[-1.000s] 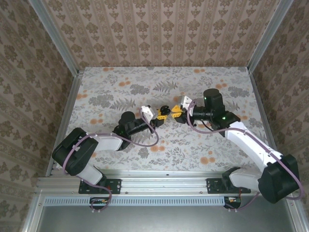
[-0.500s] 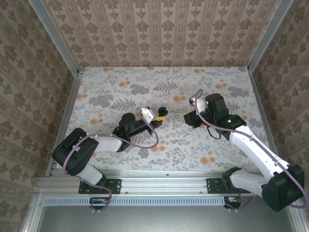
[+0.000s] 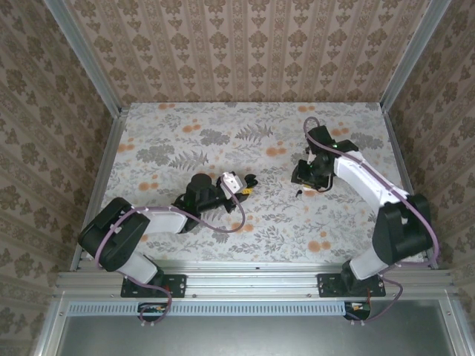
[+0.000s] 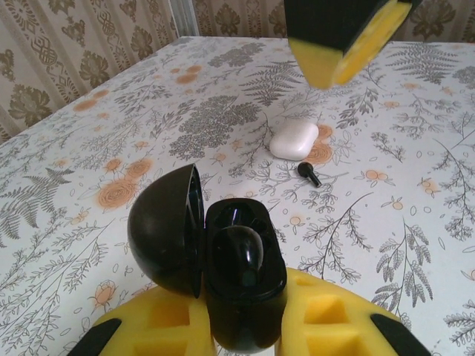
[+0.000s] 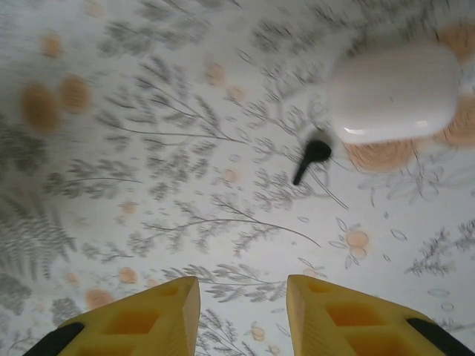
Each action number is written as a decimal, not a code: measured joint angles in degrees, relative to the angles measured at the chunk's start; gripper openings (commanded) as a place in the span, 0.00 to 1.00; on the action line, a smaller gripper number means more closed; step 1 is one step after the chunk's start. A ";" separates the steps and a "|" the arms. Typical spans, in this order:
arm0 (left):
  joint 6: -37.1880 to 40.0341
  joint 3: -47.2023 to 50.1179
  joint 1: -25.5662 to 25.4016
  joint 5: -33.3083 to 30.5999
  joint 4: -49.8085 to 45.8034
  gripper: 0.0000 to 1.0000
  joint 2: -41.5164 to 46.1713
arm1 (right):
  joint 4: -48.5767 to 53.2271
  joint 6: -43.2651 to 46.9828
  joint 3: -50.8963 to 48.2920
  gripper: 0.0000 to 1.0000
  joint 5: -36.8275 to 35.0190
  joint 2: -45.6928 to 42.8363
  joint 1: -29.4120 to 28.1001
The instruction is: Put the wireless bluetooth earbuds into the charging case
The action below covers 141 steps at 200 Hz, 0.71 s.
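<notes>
The left gripper is closed on a black hinged case, with one yellow finger pad pressed against each side of the base. The case is held above the tabletop, near the centre of the tabletop. Its underside does not touch the surface. Its lid is swung fully open to the left and stands roughly upright. A seated earbud, glossy black, occupies the cavity of the base. In the top view this case projects from the left gripper toward the right side of the tabletop. The right gripper is right of centre and points down at the surface. Its yellow fingers are partly open and nothing lies between them. Below it a loose earbud, small and black with a short stem, lies flat on the tabletop. Just beside it is a white case, a closed glossy pebble shape. The stem end points away from the white case, and the two items are close but show a narrow gap. In the left wrist view the white case lies beyond the loose earbud. One finger of the right gripper hangs above both. In the top view the loose earbud lies just on the near side of the right gripper.
</notes>
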State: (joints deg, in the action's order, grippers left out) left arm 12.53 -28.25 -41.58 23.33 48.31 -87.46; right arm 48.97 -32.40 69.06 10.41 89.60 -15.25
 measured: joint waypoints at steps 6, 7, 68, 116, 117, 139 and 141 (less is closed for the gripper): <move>0.20 0.00 0.00 0.00 -0.17 0.02 0.00 | 1.01 -0.68 0.55 0.37 -0.35 1.44 0.09; 0.22 0.00 0.00 0.00 -0.22 0.02 0.00 | 1.20 -0.79 0.70 0.37 -0.42 1.77 0.11; 1.92 -0.02 0.04 -0.13 -2.19 0.02 0.00 | 4.20 -2.56 7.06 0.37 -2.71 12.94 0.52; 2.12 -0.02 0.42 -0.22 -2.56 0.01 0.00 | 3.93 -2.58 8.04 0.37 -2.80 18.49 0.96; 2.12 -0.02 0.42 -0.22 -2.58 0.02 0.00 | 3.93 -2.58 8.04 0.37 -2.80 18.53 0.96; 2.12 -0.02 0.42 -0.22 -2.56 0.02 0.00 | 3.82 -2.71 8.04 0.36 -2.82 19.54 1.36; 2.12 -0.02 0.42 -0.20 -2.56 0.02 0.00 | 3.78 -2.75 8.04 0.36 -2.82 19.56 1.38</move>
State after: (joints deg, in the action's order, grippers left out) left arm 14.66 -28.27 -41.17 23.14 45.76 -87.46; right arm 52.75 -35.16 77.10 7.60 109.16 -13.87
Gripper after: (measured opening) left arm 0.181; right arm 0.368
